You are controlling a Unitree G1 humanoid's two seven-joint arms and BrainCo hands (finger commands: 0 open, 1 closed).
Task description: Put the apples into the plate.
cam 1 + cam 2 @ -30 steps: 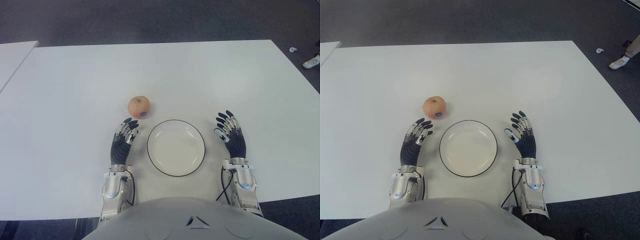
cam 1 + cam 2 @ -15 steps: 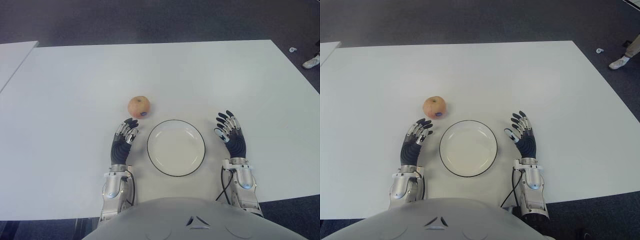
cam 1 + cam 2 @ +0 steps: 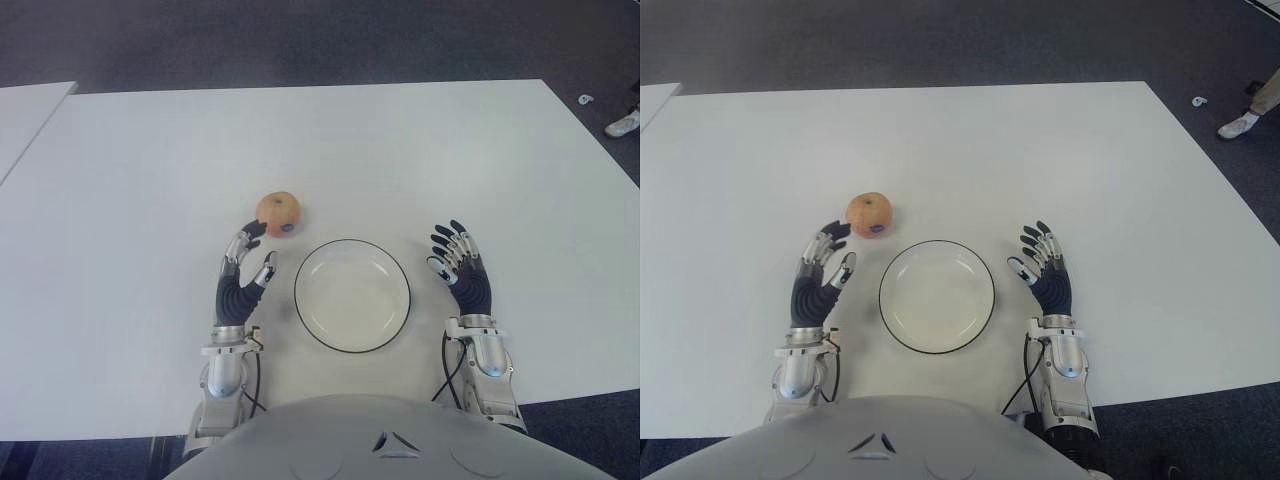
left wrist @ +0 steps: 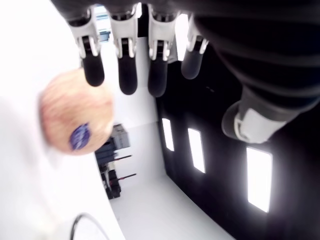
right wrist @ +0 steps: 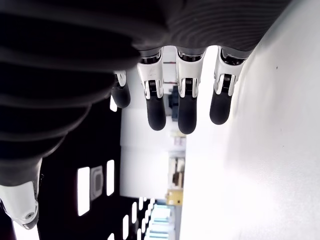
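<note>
One reddish-yellow apple [image 3: 279, 214] with a small blue sticker sits on the white table [image 3: 150, 170], just beyond the plate's left rim. The white plate [image 3: 352, 295] with a dark rim lies near the front, between my two hands, and holds nothing. My left hand [image 3: 245, 262] is raised a little and turned on edge just short of the apple, its fingers spread; in the left wrist view the fingertips [image 4: 127, 82] reach close to the apple [image 4: 75, 112]. My right hand [image 3: 455, 257] shows open to the right of the plate, holding nothing [image 5: 170, 110].
A second white table's corner [image 3: 25, 105] shows at the far left. A person's shoe [image 3: 624, 122] stands on the dark floor at the far right, with a small white scrap [image 3: 586, 99] near it.
My left hand has lifted, rolled onto its edge and moved forward toward the apple. The apple, the plate and my right hand have not moved.
</note>
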